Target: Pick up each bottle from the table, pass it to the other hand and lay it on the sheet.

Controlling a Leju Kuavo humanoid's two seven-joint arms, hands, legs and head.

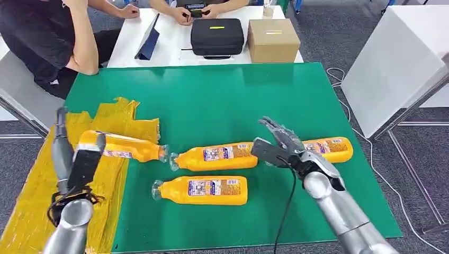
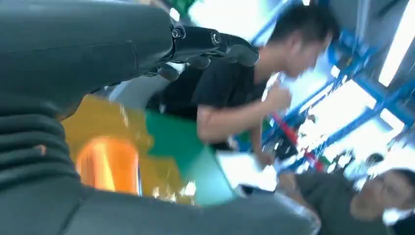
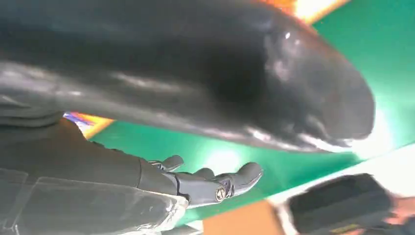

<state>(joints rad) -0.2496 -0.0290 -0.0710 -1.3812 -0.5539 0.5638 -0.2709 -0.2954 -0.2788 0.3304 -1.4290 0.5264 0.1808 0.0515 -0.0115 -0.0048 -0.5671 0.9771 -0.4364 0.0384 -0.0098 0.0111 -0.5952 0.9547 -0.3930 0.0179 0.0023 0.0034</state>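
Several orange bottles with labels lie on the green table [image 1: 222, 95]. One bottle [image 1: 127, 148] rests with its base on the yellow sheet [image 1: 37, 185] and its cap end over the green. My left hand [image 1: 84, 161] is by that bottle's base with fingers [image 2: 215, 41] stretched out, not gripping; the left wrist view shows the bottle [image 2: 107, 164] blurred beside the palm. My right hand [image 1: 280, 145] hovers open, fingers [image 3: 210, 183] spread, between the middle bottle [image 1: 214, 157] and the right bottle [image 1: 331, 150]. A third bottle [image 1: 201, 190] lies nearer the front edge.
Behind the green table a white table [image 1: 169, 47] holds a black case [image 1: 217, 36], a cardboard box [image 1: 272, 41] and a tablet [image 1: 148, 39]. People sit at it, one [image 1: 42, 37] close to the far left corner. Another white table [image 1: 397, 63] stands at the right.
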